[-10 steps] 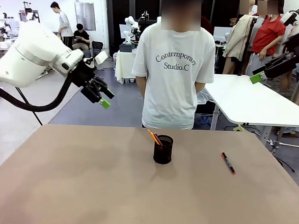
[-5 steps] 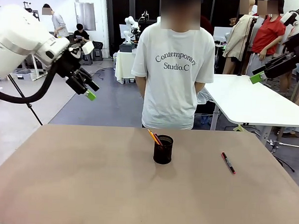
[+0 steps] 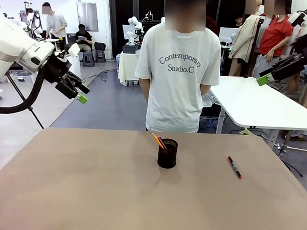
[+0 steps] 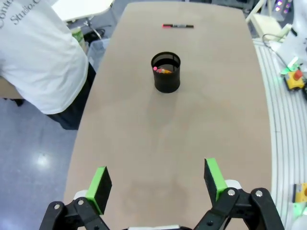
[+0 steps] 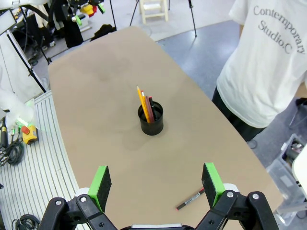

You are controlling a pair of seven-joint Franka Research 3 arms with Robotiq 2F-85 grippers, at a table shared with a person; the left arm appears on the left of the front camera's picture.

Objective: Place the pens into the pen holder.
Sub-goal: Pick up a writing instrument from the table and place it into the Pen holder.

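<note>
Tan and mostly bare, the counter [image 3: 90, 193] fills the lower half of the front view, and the job on it looks about two-thirds done. Near the middle of the frame the pen holder [image 3: 167, 154], a black mesh cup, stands upright. The yellow-orange pencil [image 5: 142, 99] and the reddish-pink pen [image 5: 150, 108] are already in it, both leaning toward the upper left over its rim. What is left, as far as I can judge, is the red-and-black marker [image 3: 234, 167]. It lies flat on the counter toward the right of the frame, well apart from the holder, with nothing touching it.

Neither arm is at work on it. The left fingers [image 4: 101, 183] hang high at the upper left of the front view, spread wide with nothing between them. In the left wrist view the holder sits up the middle of the picture and the marker lies beyond it near the top. The right fingers [image 5: 101, 181] are spread just as wide and empty, looking down from a height. In that picture the marker lies low and a little right of centre, below the cup. I would guess the right arm is the better placed for this last pickup.

Across the counter a person [image 3: 177, 70] in a white printed T-shirt stands with arms down, taking no part. Behind, a white table [image 3: 255, 103] stands at the right on a grey floor [image 3: 113, 108], and more people sit and stand at the upper left.
</note>
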